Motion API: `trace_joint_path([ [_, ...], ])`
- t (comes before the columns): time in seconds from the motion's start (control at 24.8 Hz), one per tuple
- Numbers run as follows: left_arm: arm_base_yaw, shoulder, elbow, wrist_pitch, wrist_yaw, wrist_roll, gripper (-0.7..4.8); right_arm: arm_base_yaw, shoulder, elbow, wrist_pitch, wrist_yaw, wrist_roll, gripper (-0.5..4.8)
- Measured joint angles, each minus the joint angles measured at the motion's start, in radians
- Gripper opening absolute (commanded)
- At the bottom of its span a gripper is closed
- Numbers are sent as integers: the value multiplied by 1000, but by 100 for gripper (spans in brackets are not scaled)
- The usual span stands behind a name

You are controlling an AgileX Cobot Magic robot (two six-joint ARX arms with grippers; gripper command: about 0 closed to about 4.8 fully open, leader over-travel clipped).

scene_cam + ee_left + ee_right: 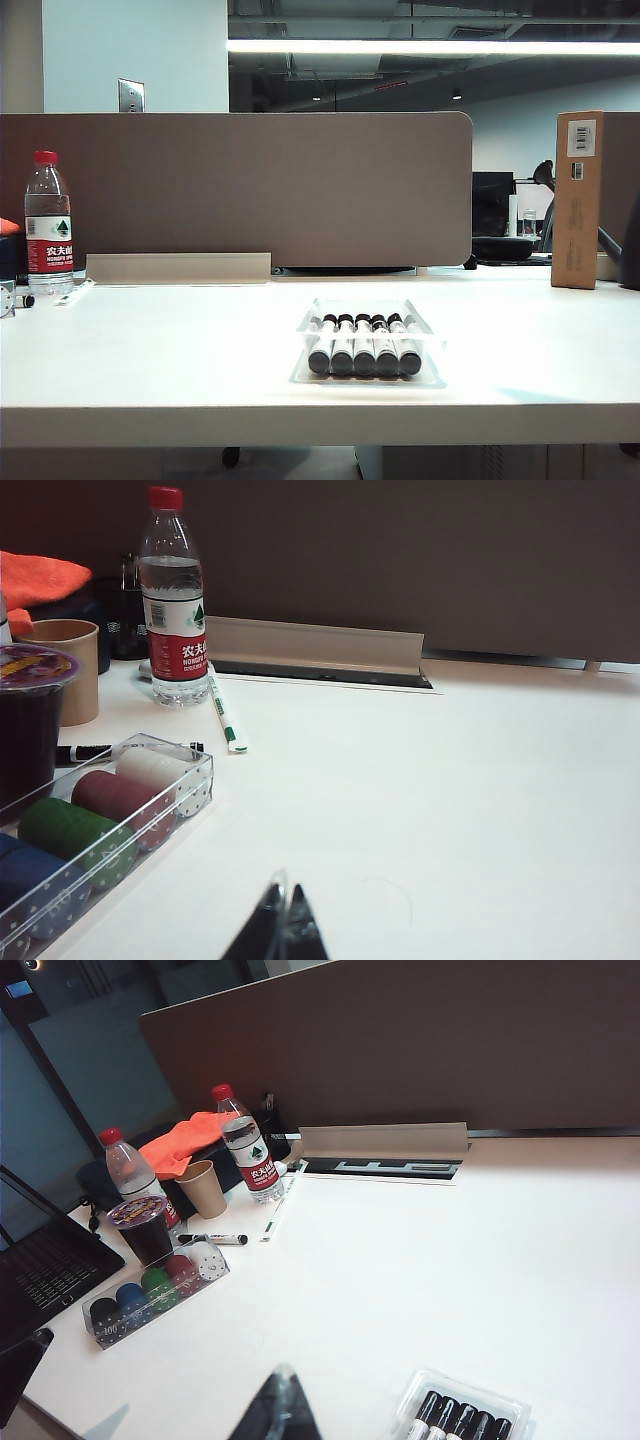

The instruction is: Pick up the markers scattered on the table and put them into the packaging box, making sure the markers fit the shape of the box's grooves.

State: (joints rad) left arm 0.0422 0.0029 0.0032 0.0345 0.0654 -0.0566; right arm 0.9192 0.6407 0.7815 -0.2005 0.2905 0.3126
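markers [458,1422] in packaging box [430,1385], beside shut right pincer [280,1405]

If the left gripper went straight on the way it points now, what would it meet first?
Probably nothing soon: the shut left gripper points across bare table toward the brown partition. The chip case and water bottle sit off to one side. Depth is unclear.

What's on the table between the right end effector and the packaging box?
Nothing: in the right wrist view only bare white table separates the shut right end effector from the packaging box.
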Motion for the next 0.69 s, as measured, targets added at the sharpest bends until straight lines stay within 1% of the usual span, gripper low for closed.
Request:
trace_joint_path([
  [0.2, 0, 0, 0, 0, 0, 0, -5, 0, 0, 0, 0, 0, 0, -1],
  [0.28, 0, 0, 0, 0, 0, 0, -5, -3, -11, 0, -24, 0, 0, -1],
  [0.44, 0, 0, 0, 0, 0, 0, -5, -43, -58, -6, -72, -3, -29, -1],
  [0.52, 0, 0, 0, 0, 0, 0, -5, -134, -154, -70, -84, -2, -111, -1],
  [0.61, 0, 0, 0, 0, 0, 0, -5, -199, -210, -101, -90, -2, -159, -1],
  [0.69, 0, 0, 0, 0, 1, 0, -5, -293, -277, -129, -89, 3, -200, -1],
])
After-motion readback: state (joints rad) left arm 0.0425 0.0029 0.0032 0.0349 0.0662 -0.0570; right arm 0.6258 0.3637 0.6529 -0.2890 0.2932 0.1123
